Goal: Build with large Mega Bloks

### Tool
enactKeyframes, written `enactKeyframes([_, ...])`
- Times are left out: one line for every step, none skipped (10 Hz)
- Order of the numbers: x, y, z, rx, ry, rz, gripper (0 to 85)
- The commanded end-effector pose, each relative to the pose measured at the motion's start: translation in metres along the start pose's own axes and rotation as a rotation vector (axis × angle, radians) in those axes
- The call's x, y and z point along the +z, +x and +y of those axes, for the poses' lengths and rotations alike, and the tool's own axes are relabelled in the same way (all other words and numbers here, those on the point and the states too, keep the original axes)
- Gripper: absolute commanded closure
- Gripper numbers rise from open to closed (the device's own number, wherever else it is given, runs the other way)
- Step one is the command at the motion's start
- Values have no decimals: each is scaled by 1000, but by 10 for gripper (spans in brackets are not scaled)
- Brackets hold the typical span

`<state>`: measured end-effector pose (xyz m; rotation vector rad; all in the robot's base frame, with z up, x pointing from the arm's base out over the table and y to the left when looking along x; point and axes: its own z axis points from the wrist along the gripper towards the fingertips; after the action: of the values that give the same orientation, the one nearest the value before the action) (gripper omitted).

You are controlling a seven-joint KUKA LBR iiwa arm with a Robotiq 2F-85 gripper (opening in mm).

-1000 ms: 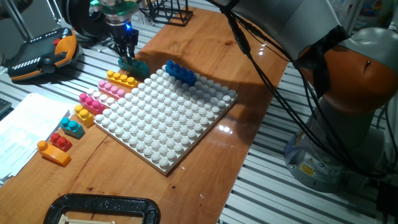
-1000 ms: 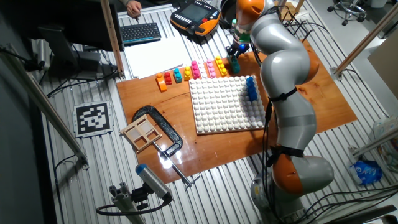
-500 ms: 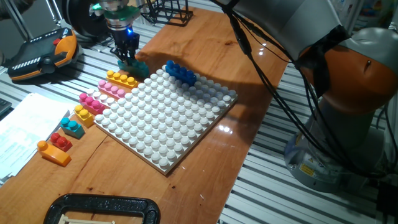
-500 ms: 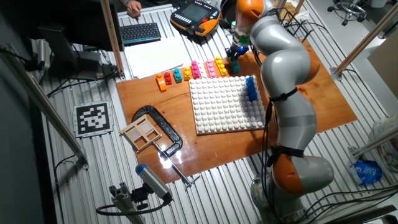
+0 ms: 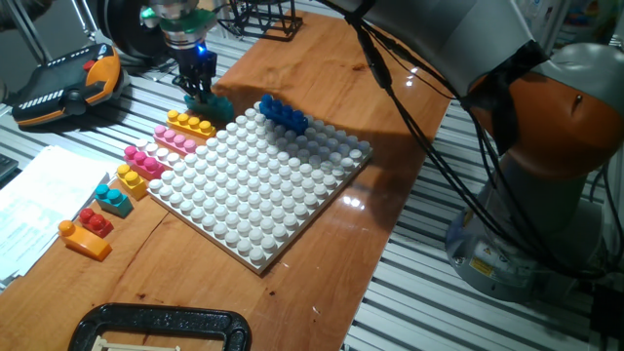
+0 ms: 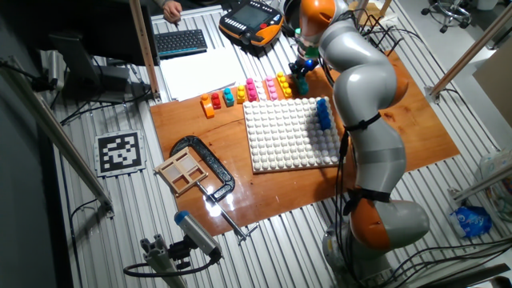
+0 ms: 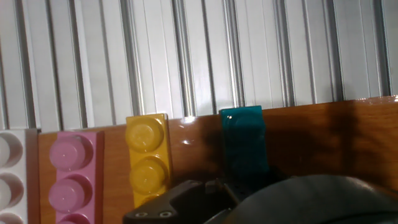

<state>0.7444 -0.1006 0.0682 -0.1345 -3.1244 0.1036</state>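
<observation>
The glossy wooden table (image 5: 409, 146) rests on a ribbed metal bench, and the bulky grey-and-orange arm (image 5: 546, 127) curves over it from the near right corner. Next in bulk is the square white baseplate (image 5: 263, 180), a matte plastic slab covered in even rows of round studs, lying flat in the middle of the wood. On its far edge sits a dark blue brick (image 5: 283, 113), chunky, with a single row of rounded studs. Along the plate's left side lies a line of loose bricks on the bare wood: a yellow brick (image 5: 191, 124) and a pale pink brick (image 5: 175, 138) side by side, then a magenta brick (image 5: 144, 159), a small yellow and teal pair (image 5: 122, 190), and a red and orange pair (image 5: 86, 232) at the near end. At the far end of that line, just past the yellow one, the teal brick (image 5: 212, 104) stands on the table near its edge. The gripper (image 5: 198, 82) is down on the teal brick, its dark fingers at either side of the smooth plastic; whether they actually clamp it cannot be told, since the hand view shows only the brick's top (image 7: 244, 140) beside the yellow studs (image 7: 148, 155).
</observation>
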Motion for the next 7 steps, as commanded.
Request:
enactKeyframes([-5, 0, 1, 8, 2, 4, 850])
enactKeyframes([-13, 1, 4, 19, 8, 11, 850])
enactKeyframes([-19, 4, 6, 38, 2, 18, 850])
enactKeyframes([-22, 7, 7, 50, 0, 19, 850])
enactKeyframes([-26, 10, 9, 60, 7, 20, 850])
enactKeyframes([-31, 16, 10, 66, 14, 19, 850])
enactKeyframes([-36, 23, 12, 76, 19, 22, 850])
